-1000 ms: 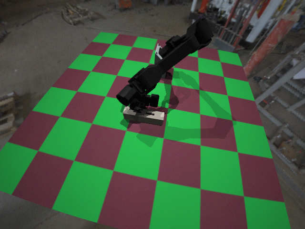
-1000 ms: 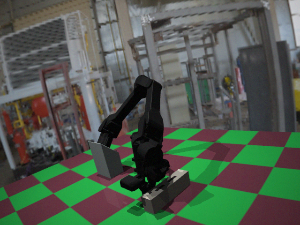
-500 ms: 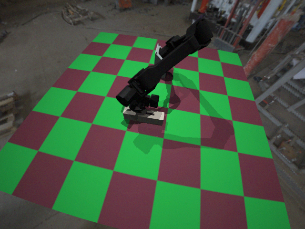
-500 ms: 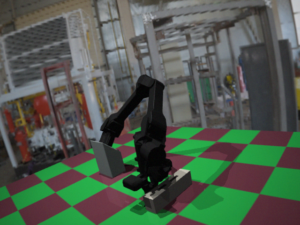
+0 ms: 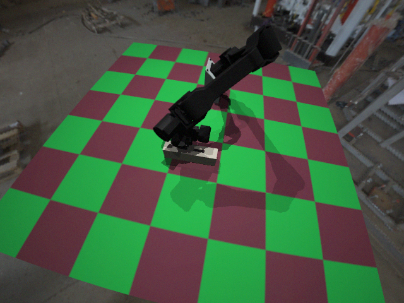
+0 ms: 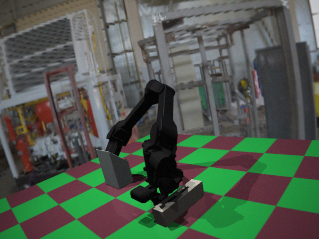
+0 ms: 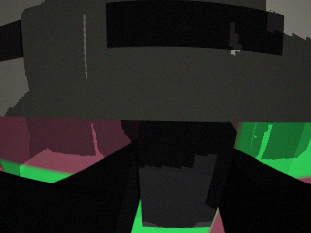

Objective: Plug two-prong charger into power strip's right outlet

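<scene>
Honestly, the hand [image 7: 177, 184] was clamped on the dark charger [image 7: 177, 201] by its body, right over the power strip [image 5: 208, 156]. Looked small, rigid and light, so gripping the flat sides seemed right.

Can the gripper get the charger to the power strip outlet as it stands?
Probably yes. The gripper, shut on the dark charger, sits right over the power strip, nothing between them. The prongs are hidden, so alignment cannot be judged.
</scene>
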Robot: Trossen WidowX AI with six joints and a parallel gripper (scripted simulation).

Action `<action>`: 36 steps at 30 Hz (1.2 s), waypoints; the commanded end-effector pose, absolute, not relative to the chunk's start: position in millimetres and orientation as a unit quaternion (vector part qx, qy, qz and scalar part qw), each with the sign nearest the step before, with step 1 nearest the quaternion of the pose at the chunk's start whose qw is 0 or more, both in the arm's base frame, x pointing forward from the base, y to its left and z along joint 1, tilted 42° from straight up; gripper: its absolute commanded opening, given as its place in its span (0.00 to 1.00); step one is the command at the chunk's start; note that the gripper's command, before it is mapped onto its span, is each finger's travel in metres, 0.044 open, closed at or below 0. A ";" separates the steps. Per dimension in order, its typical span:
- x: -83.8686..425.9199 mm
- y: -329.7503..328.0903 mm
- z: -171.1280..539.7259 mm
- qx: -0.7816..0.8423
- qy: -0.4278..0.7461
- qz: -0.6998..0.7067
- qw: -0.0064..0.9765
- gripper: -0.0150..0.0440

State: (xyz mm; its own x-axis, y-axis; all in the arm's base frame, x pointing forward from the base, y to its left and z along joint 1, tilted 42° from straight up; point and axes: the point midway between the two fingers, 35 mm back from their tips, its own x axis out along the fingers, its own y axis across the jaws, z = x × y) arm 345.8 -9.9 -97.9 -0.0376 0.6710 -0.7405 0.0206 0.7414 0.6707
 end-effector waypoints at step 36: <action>364.8 -10.3 -97.0 0.254 0.668 0.252 0.652 0.25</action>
State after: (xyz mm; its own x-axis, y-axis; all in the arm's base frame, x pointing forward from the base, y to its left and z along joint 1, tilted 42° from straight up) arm 354.0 -9.8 -97.9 -0.0478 0.6734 -0.7378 0.0345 0.7393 0.6725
